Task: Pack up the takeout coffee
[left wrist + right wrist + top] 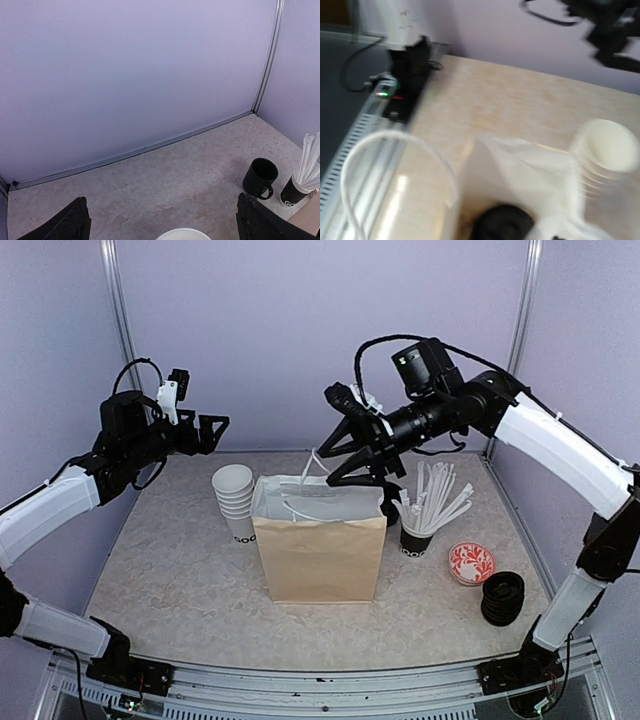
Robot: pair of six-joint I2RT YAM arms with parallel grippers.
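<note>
Black cup of white sticks [414,540] beside black mug [260,177]; red-patterned dish [471,563] nearby.

The mottled beige table [170,580] is carrying a brown paper bag [320,555] standing upright at the centre of the top view. A stack of white paper cups [234,500] is standing just left of it and a black cup of white sticks [415,538] just right. In the lower right a red-and-white patterned dish [471,563] and a stack of black lids [502,597] are sitting side by side, while in the left wrist view a black mug [260,178] is standing near the sticks.
</note>
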